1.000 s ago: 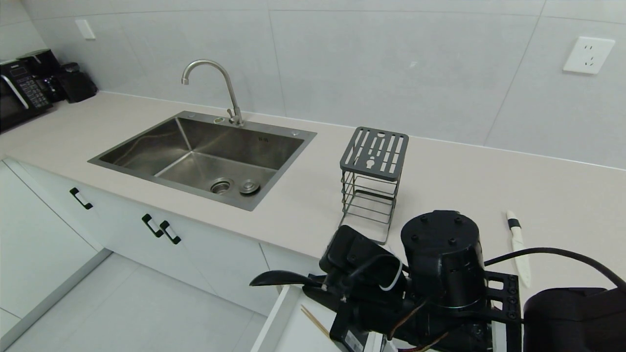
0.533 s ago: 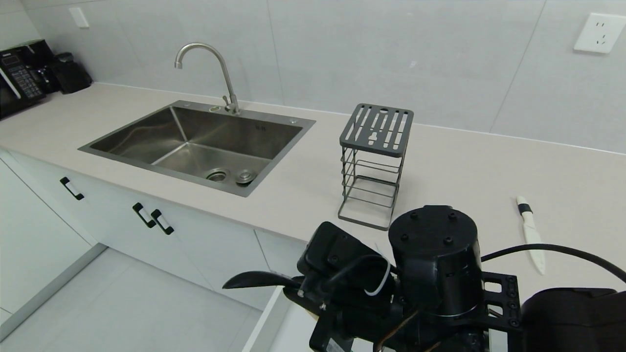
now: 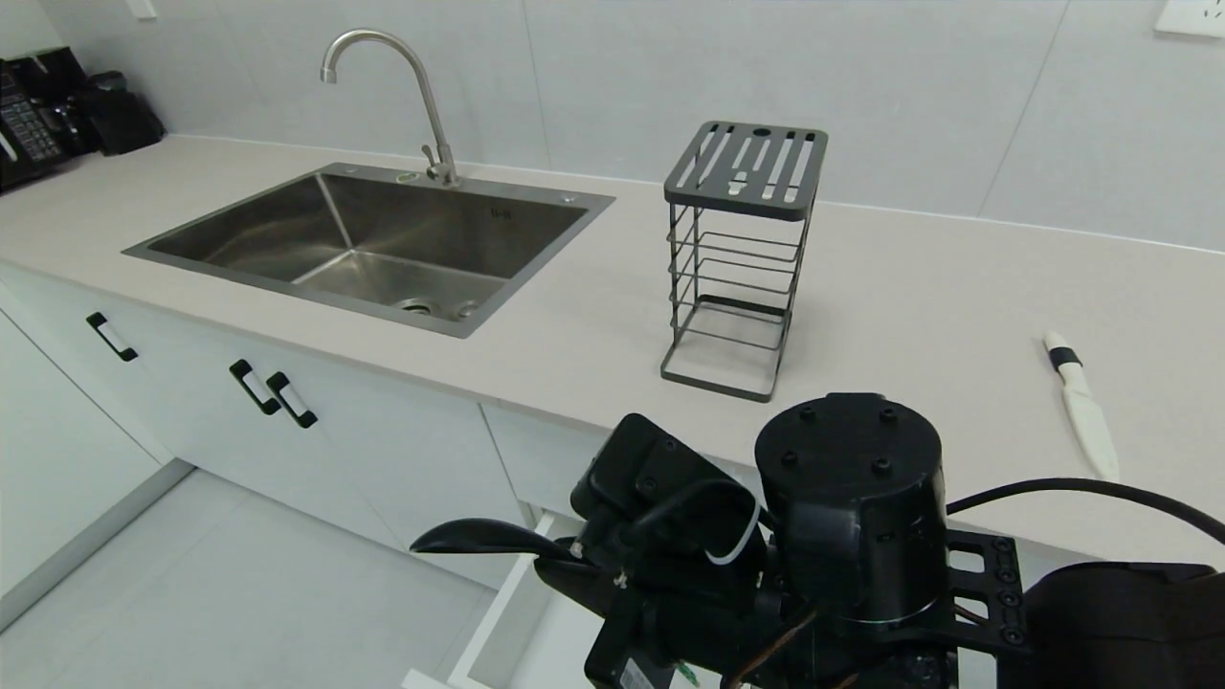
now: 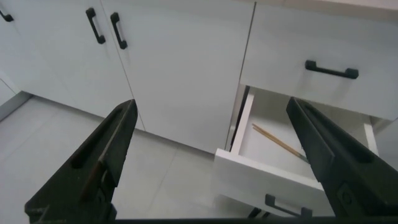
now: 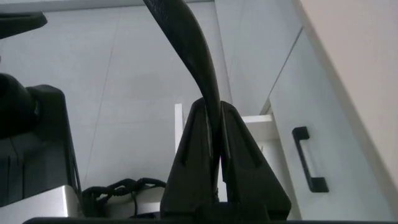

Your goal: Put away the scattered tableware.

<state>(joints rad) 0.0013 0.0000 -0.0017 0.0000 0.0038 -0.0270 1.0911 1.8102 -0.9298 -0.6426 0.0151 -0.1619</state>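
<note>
Pinching what seems a black spoon (image 3: pixel 474 538)

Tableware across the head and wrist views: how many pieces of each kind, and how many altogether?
Black spoon, held in the right claw: 1
White knife, on the counter: 1
Wooden chopsticks, in the open drawer, counted as one set: 1
Total: 3
</note>
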